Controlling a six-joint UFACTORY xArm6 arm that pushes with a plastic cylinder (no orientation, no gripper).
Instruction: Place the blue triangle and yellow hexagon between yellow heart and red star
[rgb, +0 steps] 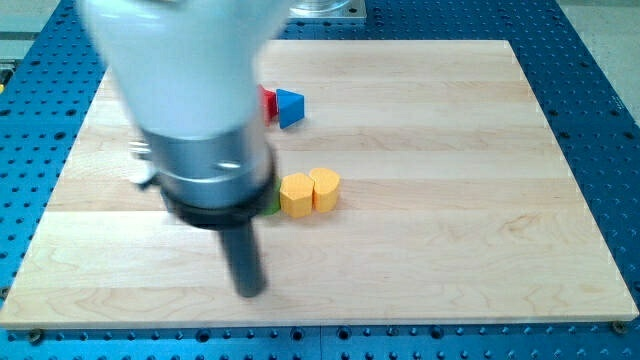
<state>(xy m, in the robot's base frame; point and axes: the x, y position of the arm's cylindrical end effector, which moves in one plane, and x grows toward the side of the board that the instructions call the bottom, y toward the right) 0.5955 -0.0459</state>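
Observation:
My tip (250, 292) rests on the board at the view's lower left of centre, below and left of the yellow pair. A yellow hexagon (296, 195) sits touching a yellow heart (325, 189) on its right. A blue triangle (289, 107) lies near the view's top, touching a red block (268, 102) on its left that is partly hidden behind my arm; its shape cannot be made out. A sliver of a green block (272, 205) shows at the hexagon's left, mostly hidden by my arm.
My arm's large white and grey body (190, 90) covers the view's upper left. The wooden board (450, 220) lies on a blue perforated table (600, 60).

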